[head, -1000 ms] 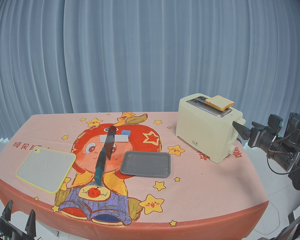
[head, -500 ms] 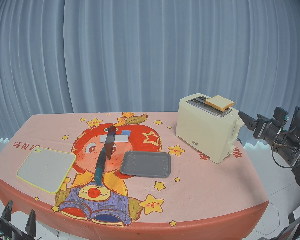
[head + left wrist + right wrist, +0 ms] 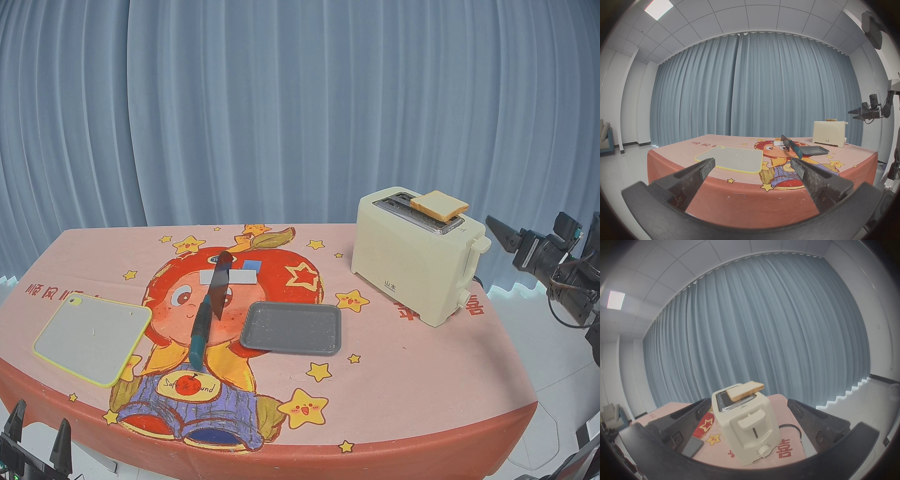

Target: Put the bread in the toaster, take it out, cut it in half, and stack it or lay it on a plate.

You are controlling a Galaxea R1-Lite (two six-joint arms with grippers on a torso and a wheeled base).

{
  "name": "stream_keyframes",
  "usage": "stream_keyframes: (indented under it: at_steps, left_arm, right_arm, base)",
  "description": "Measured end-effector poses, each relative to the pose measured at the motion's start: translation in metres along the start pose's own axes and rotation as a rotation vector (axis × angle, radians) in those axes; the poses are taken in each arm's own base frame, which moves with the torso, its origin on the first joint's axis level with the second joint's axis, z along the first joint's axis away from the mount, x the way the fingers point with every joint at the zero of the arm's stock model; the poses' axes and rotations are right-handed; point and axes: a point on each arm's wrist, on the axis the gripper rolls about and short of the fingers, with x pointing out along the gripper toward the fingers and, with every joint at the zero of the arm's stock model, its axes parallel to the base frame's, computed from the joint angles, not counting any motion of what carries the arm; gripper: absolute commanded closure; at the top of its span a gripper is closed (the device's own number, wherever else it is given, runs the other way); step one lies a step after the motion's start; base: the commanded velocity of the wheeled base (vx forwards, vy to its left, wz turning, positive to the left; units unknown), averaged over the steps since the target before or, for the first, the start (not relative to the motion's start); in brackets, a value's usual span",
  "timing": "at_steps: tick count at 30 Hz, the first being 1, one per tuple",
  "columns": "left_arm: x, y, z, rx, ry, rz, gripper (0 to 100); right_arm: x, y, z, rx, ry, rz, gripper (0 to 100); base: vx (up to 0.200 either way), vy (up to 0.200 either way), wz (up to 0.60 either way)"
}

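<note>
As the head view frames it, the count is: one toaster (image 3: 412, 262) right of centre, and one slice of bread (image 3: 439, 205) lying flat on top of it, across the slots at the right-hand end. One grey plate (image 3: 291, 328) sits at centre frame. One knife (image 3: 209, 306) lies just left of it, teal handle toward the bottom of the frame, dark blade pointing up-frame. One cutting board (image 3: 92, 337) is at the left, apart from the knife. Two paper tags, one white (image 3: 240, 277) and one blue (image 3: 251, 265); the blade crosses the white one. All of it sits on one table (image 3: 406, 387) with a cartoon cloth.

My right gripper (image 3: 500, 226) is at the right edge of the frame, off the table, about level with the toaster top, tips pointing left at it and apart from it, jaws spread wide. My left gripper (image 3: 40, 415) is low in the bottom-left corner, below the table edge, tips up, jaws spread
</note>
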Motion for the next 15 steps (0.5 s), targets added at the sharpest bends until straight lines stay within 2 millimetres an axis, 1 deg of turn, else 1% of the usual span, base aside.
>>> stream_keyframes:
  at_steps: [9, 11, 15]
  left_arm:
    - [0.0, 0.0, 0.0, 0.0, 0.0, -0.001, 0]
    - [0.0, 0.0, 0.0, 0.0, 0.0, -0.001, 0]
    - [0.0, 0.0, 0.0, 0.0, 0.0, -0.001, 0]
  right_arm:
    - [0.018, -0.011, 0.017, 0.025, -0.055, -0.046, 0]
    - [0.02, -0.012, 0.018, 0.027, -0.034, -0.055, 0]
    - [0.025, -0.016, 0.014, 0.032, 0.095, -0.092, 0]
  base:
    - [0.0, 0.0, 0.0]
    - [0.0, 0.0, 0.0]
    - [0.0, 0.0, 0.0]
